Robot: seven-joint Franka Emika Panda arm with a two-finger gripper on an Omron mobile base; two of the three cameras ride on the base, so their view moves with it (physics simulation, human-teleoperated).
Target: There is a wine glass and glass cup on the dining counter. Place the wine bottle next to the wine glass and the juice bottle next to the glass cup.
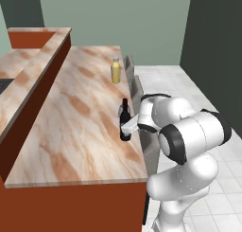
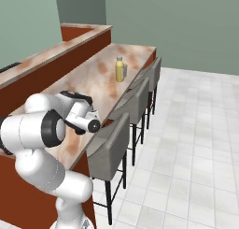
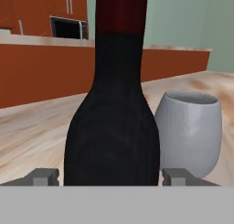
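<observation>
Standing upright on the long beige-and-brown marbled worktop [image 1: 71, 131], near its stool-side edge, the tall dark glass wine bottle with its dark red neck [image 1: 125, 124] sits squarely between the robot's two dark fingers [image 3: 42, 176]. In the hand view one tip shows on either side of the bottle's base, so the fingers appear to be gripping it low on the body, though actual contact at the pads is not clear. The bottle's long axis is vertical and the hand approaches it sideways.

Just beside the bottle, on the right of the hand view, stands the small pale grey wine glass [image 3: 189, 131], empty and seemingly not quite touching. I judge the wine bottle already placed; letting go and backing straight off is what remains.

Farther along the same edge, the stubby yellow juice bottle with a grey-white cap [image 1: 115, 71] stands upright, well apart from the hand.
</observation>
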